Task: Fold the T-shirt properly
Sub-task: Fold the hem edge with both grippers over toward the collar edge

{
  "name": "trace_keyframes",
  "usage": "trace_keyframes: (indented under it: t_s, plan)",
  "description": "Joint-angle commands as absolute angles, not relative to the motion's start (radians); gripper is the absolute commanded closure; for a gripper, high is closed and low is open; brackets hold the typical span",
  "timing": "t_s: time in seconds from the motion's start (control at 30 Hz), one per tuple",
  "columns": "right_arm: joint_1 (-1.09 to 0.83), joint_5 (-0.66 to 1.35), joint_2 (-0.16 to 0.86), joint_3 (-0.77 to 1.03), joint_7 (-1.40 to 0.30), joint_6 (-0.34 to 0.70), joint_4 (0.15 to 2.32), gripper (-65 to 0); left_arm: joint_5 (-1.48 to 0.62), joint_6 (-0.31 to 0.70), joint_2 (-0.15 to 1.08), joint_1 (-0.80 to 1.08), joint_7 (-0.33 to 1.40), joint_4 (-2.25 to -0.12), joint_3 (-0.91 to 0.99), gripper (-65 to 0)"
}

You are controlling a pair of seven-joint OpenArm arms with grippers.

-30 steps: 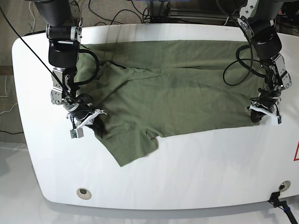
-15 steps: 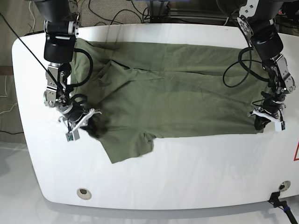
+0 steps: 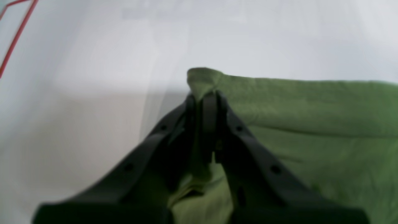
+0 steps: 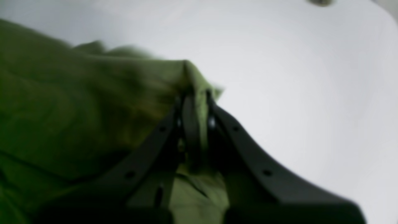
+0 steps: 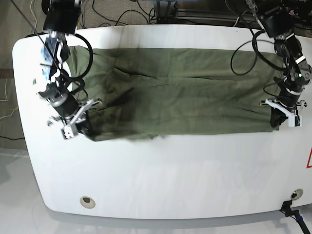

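Wrinkly olive-green cotton T-shirt [image 5: 180, 92] spread as a wide band across glossy white surface [image 5: 161, 180] | left tool [image 3: 203, 99] clenched on one near corner | right tool [image 4: 194, 102] clenched on the opposite near corner

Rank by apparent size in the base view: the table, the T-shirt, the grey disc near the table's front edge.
1. Table, largest.
2. T-shirt, stretched nearly across the table's width.
3. Grey disc, by far the smallest.
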State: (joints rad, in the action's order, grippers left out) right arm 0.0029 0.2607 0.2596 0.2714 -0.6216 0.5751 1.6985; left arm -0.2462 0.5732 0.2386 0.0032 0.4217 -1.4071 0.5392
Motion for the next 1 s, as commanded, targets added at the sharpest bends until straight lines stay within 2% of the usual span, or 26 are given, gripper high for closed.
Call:
trace_keyframes:
  t_s: [0.0,0.2,0.53,0.77,0.97]
  plan:
    - [-0.010,0.272,0.277,0.306,-0.611,0.578,1.781,0.0,-0.263,0.578,0.254,0.004,0.423,-1.475,0.542,0.0]
    - [-0.170,0.275,0.278,0.398,-0.611,0.581,1.906,0.0,-0.265,0.578,0.254,0.125,0.435,-1.621,0.549,0.0]
    - [-0.406,0.277,0.255,0.423,-0.611,0.581,2.005,0.0,-0.265,0.578,0.254,0.323,0.433,-1.755,0.558,0.0]
    - [-0.530,0.277,0.248,0.421,-0.611,0.581,2.012,0.0,-0.265,0.622,0.254,0.403,0.435,-1.759,0.611,0.0]
    - [-0.542,0.277,0.248,0.418,-0.611,0.581,1.985,0.0,-0.257,0.648,0.254,0.421,0.437,-1.713,0.647,0.0]
